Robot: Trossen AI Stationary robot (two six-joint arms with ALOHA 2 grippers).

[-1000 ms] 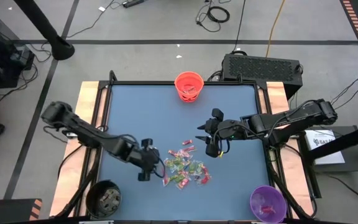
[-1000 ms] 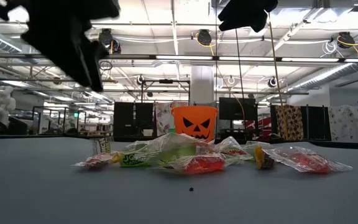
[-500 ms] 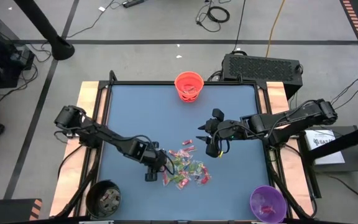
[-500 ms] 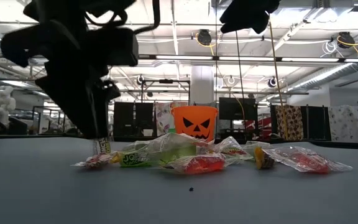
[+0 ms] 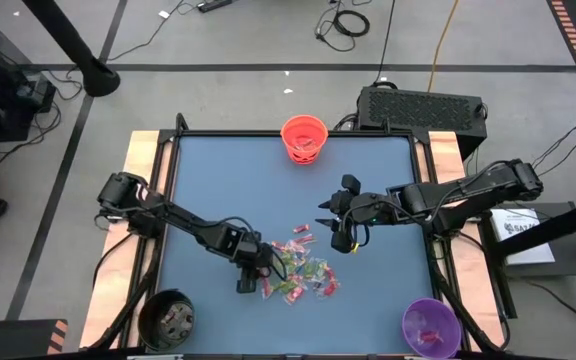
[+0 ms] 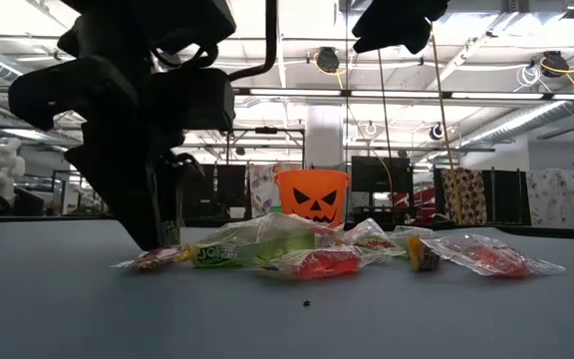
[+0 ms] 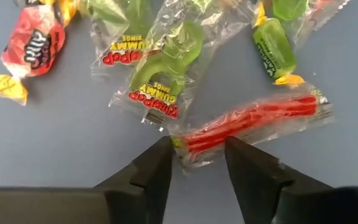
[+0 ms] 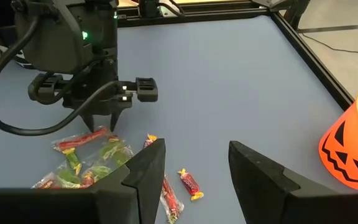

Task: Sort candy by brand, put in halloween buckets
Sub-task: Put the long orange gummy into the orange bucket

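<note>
A pile of small wrapped candy (image 5: 300, 270) in red, green and pink lies on the blue table (image 5: 228, 190). My left gripper (image 5: 251, 277) is down at the pile's left edge, pointing steeply down. Its open fingers stand on either side of one end of a red stick candy (image 7: 253, 121) in clear wrap. Green gummy-ring packets (image 7: 160, 74) lie just beyond it. My right gripper (image 5: 334, 228) hangs open above the table, to the pile's far right, with nothing between its fingers (image 8: 191, 165). The orange bucket (image 5: 304, 138), black bucket (image 5: 166, 318) and purple bucket (image 5: 430, 326) stand at the table's edges. My left gripper has the wrapper's end (image 7: 188, 146) of the red stick candy between its two fingertips, which come from above. The candy lies flat on the table. I cannot tell whether the fingers (image 7: 157, 165) touch the wrapper.
The orange bucket stands at the far edge's middle, the black one at the near left corner and the purple one at the near right corner, each with candy inside. Bare blue table lies to the left of the pile and beyond it. A raised dark rim (image 5: 173, 140) frames the table.
My left gripper has come down to the table and moved toward the right, to the pile's left edge, tipping more steeply downward. The candy has stayed where it was.
</note>
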